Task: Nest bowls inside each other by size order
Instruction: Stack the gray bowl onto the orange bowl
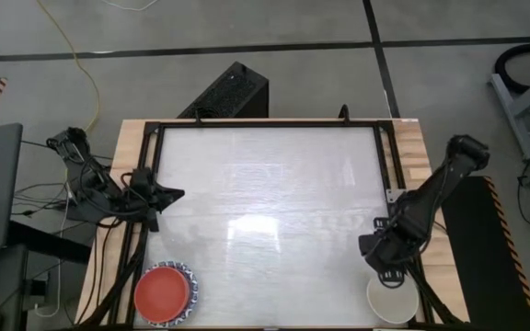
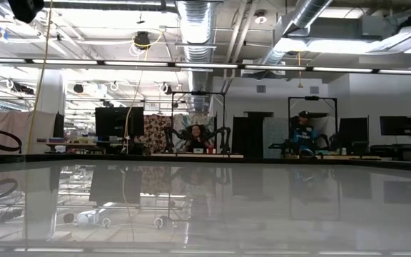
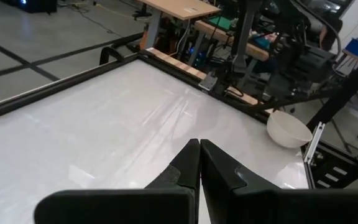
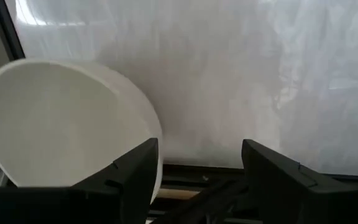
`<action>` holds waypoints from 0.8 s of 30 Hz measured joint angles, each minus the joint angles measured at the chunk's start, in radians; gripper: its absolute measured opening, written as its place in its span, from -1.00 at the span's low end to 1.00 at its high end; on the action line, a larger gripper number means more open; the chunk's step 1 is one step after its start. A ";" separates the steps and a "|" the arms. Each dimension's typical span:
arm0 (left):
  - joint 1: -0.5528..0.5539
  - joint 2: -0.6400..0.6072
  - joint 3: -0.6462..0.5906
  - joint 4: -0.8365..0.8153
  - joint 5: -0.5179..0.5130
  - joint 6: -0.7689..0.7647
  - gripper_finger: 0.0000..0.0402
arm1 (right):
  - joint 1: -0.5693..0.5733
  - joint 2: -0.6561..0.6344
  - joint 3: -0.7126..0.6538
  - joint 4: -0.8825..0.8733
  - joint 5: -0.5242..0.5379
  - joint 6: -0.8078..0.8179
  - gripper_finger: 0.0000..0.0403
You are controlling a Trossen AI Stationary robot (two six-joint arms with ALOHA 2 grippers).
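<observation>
Nesting partly done: a red bowl point(image 1: 161, 292) sits inside a blue-rimmed bowl point(image 1: 189, 280) at the table's near left corner. A cream bowl point(image 1: 392, 299) lies apart, near right, under the spread-fingered right gripper point(image 1: 386, 273). Left gripper point(image 1: 177, 194) waits, pinched together.

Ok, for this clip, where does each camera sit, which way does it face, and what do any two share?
High: overhead, straight down; both arms, red bowl in a blue-rimmed bowl, cream bowl.
Low: table height, level across the glossy table into the room; a bit of an arm shows at top left.
Left wrist: past the shut left gripper toward the cream bowl.
Right wrist: open right gripper beside the cream bowl.
Shared: high and both wrists see the cream bowl.
</observation>
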 joint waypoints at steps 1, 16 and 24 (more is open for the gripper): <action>0.000 0.006 0.000 0.000 0.000 -0.005 -1.00 | 0.011 0.006 0.000 0.005 0.000 0.000 0.26; 0.000 0.056 0.000 0.002 0.007 -0.074 -1.00 | 0.082 0.141 -0.045 0.138 -0.004 -0.024 0.27; 0.000 0.056 0.000 0.002 0.007 -0.076 -1.00 | 0.084 0.240 -0.047 0.180 -0.009 -0.060 0.19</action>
